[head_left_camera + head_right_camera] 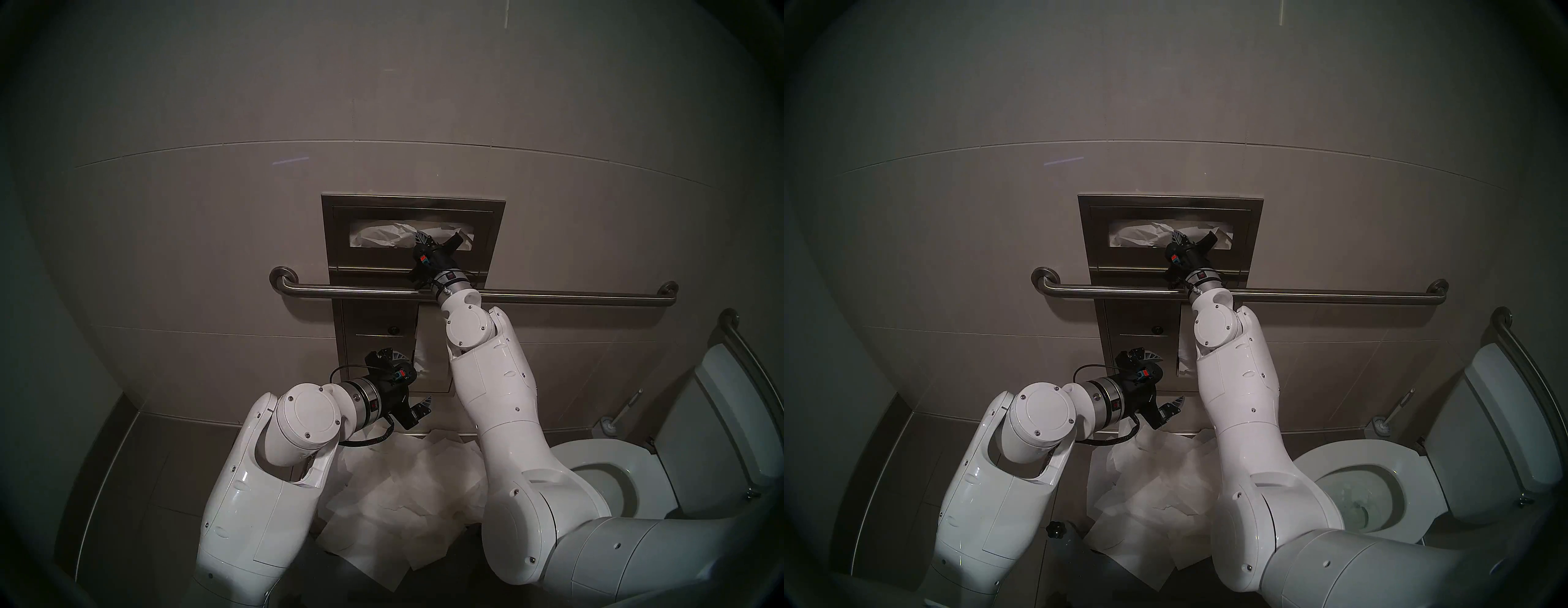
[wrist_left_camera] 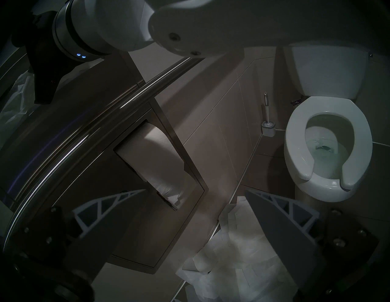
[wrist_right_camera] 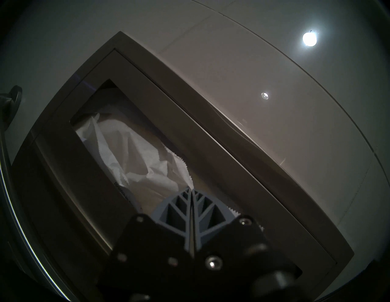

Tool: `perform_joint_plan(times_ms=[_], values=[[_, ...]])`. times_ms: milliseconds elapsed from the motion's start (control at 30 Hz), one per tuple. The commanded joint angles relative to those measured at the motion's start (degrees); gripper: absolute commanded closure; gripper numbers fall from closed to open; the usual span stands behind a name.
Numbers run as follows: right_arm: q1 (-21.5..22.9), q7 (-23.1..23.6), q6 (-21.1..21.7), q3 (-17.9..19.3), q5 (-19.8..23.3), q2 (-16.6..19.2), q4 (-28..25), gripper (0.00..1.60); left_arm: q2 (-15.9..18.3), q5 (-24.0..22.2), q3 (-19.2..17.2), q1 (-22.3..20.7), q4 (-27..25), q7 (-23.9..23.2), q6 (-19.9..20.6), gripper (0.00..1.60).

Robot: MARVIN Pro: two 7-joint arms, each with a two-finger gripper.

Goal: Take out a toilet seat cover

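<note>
The right gripper (image 3: 192, 193) sits at the slot of the steel dispenser panel (image 1: 335, 254) on the far wall, above the grab bar (image 1: 339, 292). Its wrist view shows what the head views cannot: the two ribbed fingers (image 3: 207, 210) are pressed together, with the serrated edge of the toilet seat cover (image 3: 135, 156) running down to their tips, apparently pinched there. The crinkled white sheet is mostly inside the slot, bunched toward its left end.

From the head views, the left gripper (image 1: 411, 384) hangs lower, near the panel's bottom section, its fingers spread wide and holding nothing. Its wrist camera shows more clearly the toilet paper roll (image 2: 152, 151) recessed in the panel, the toilet brush (image 2: 267, 124) by the wall, and the whole toilet (image 2: 327, 147) with its seat down.

A heap of white sheets (image 1: 407, 501) lies on the floor between the arms.
</note>
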Motion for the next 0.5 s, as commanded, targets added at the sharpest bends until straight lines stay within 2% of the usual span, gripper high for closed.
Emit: perform_joint_plan(times_ms=[0, 467], values=[[-0.19, 1.32, 2.00, -0.16, -0.50, -0.40, -5.32, 1.60, -0.45, -0.18, -0.04, -0.95, -1.91, 0.10, -0.07, 0.00], [-2.05, 4.41, 4.53, 0.41, -1.63, 0.26, -8.06, 1.60, -0.45, -0.18, -0.04, -0.95, -1.91, 0.10, -0.07, 0.00]])
